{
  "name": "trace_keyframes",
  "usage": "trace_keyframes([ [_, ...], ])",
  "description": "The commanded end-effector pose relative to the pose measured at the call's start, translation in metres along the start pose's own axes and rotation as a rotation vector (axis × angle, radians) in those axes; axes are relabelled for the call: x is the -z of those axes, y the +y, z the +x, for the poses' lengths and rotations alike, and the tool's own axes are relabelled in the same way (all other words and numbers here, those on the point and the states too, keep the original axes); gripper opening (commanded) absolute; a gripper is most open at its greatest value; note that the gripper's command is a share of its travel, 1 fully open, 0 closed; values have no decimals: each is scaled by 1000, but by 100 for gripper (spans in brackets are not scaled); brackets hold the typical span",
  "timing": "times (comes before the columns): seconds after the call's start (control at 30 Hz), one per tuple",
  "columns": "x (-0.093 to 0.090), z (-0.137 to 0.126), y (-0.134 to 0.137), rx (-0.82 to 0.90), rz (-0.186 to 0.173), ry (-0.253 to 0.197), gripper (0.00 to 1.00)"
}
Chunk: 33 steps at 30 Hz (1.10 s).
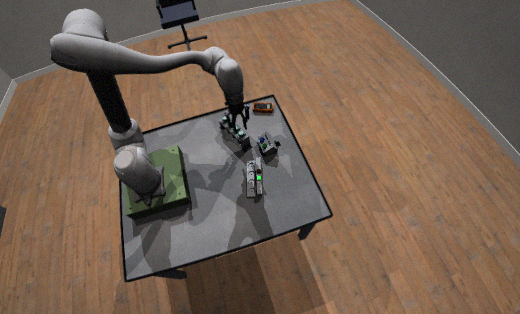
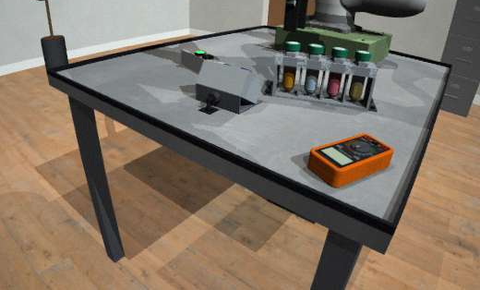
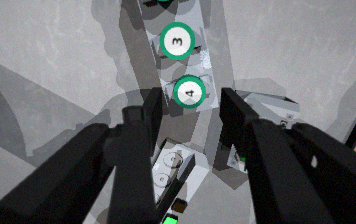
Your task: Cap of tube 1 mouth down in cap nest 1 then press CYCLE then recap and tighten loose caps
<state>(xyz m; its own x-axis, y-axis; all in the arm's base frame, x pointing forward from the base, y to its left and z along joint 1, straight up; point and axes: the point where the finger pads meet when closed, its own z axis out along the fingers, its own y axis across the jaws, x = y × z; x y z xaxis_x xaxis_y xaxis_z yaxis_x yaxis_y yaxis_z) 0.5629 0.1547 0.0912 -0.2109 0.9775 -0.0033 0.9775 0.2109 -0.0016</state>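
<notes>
My gripper (image 3: pixel 191 102) has its two black fingers moderately parted, and nothing sits between them: they hold nothing and touch nothing that I can see. In the wrist view the fingers rise from the bottom corners toward the middle of the frame, and the green-rimmed cap marked 4 (image 3: pixel 189 92) lies just above the gap between the tips, slightly right of centre, clear of both pads. Farther up the frame sits the cap marked 3 (image 3: pixel 177 41), and the edge of another cap is cut off at the top border. Below the gap, toward the bottom centre, I can make out the cap tray (image 3: pixel 197 172) with round nests and a lit green lamp (image 3: pixel 171 219) at the very bottom edge. In the exterior view the decapping station (image 2: pixel 323 96) stands right of centre (four tubes, all wearing green caps), with the key housing (image 2: pixel 226 86) just to its left and an orange multimeter (image 2: pixel 351 159) at lower right on the table (image 2: pixel 138 88).
</notes>
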Motion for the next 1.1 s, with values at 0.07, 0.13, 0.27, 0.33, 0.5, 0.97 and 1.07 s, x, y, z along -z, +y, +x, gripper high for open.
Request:
trace_keyframes([
  [0.07, 5, -6, 6, -83, -1, 0, 10],
  [0.13, 5, -19, 16, -138, -1, 0, 10],
  [0.27, 6, -45, 38, -138, -1, 0, 10],
  [0.33, 6, -49, 41, -138, -1, 0, 10],
  [0.5, -14, -70, 58, -138, -1, 0, 10],
  [0.97, -49, -109, 90, -138, -1, 0, 10],
  [1.07, -52, -109, 90, -138, -1, 0, 10],
])
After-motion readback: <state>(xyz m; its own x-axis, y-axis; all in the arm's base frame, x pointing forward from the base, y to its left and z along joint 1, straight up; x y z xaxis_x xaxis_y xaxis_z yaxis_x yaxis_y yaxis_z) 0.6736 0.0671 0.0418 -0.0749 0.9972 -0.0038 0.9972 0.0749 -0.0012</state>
